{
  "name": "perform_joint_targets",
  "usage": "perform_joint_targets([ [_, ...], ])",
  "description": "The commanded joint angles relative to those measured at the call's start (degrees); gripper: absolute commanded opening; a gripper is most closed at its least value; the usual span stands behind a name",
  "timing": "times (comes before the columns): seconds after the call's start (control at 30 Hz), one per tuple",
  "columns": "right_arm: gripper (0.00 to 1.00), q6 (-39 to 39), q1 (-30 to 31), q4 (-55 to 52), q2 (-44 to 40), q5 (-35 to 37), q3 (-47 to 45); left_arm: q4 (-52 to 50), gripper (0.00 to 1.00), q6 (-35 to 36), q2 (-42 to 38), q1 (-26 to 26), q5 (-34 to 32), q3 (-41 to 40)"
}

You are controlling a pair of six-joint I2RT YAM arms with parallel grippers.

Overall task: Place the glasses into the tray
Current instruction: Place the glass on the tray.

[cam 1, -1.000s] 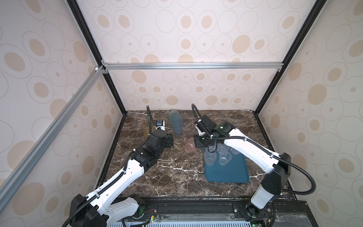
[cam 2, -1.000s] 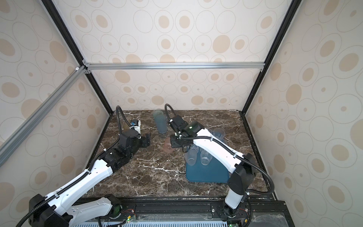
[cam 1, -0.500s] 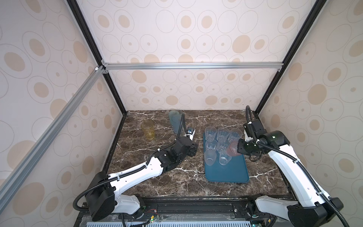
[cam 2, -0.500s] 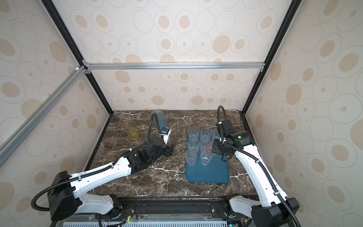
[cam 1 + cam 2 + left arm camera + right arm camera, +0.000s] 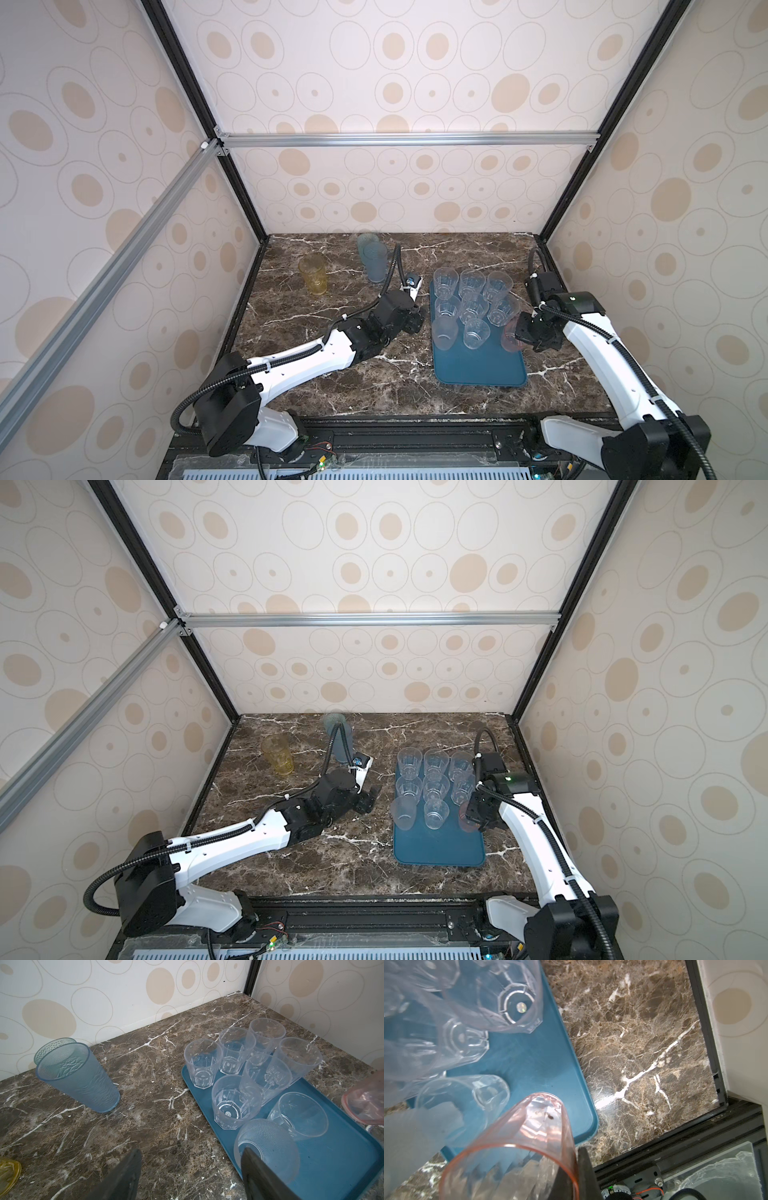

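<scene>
Right tool (image 5: 525, 332): I see it clamped on the rim of the small pinkish see-through tumbler (image 5: 519, 1142), at the right edge of the flat dark teal plastic tray (image 5: 478, 368)
Left tool (image 5: 191, 1153): jaws wide, empty, over the marble worktop (image 5: 145, 1105) just beside the tray's left edge

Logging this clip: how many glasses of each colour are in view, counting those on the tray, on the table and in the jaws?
Clear faceted glasses: 7
Frosted glass: 1
Teal-blue glasses: 2
Amber-yellow glass: 1
Pinkish glass: 1
Total: 12
</scene>
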Motion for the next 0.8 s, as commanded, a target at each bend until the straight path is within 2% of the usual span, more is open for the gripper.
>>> perform_joint_targets([
  [0.0,0.02,1.35,-0.96,7.51,2.07,0.03,-2.68,2.75,0.75,0.79,-0.17,-0.38,-1.46,-1.73],
  [0.3,0.03,1.18,-2.81,17.78,9.80,-2.99,-5.89,4.08,0.80,2.36,-0.75,-0.26,-5.44,-4.48],
  [0.57,0.06,-0.74,-3.31,18.78,14.48,-1.65,-5.02,4.69,0.81,1.61,-1.23,0.05,-6.29,-5.83],
  [0.63,0.08,-1.01,-3.35,18.63,15.04,-1.54,-4.86,4.20,0.81,1.35,-0.91,0.06,-6.25,-5.55],
  [0.77,0.20,-1.53,-3.35,17.40,15.23,-1.93,-4.00,3.44,0.82,0.87,-0.54,0.15,-6.51,-5.09],
])
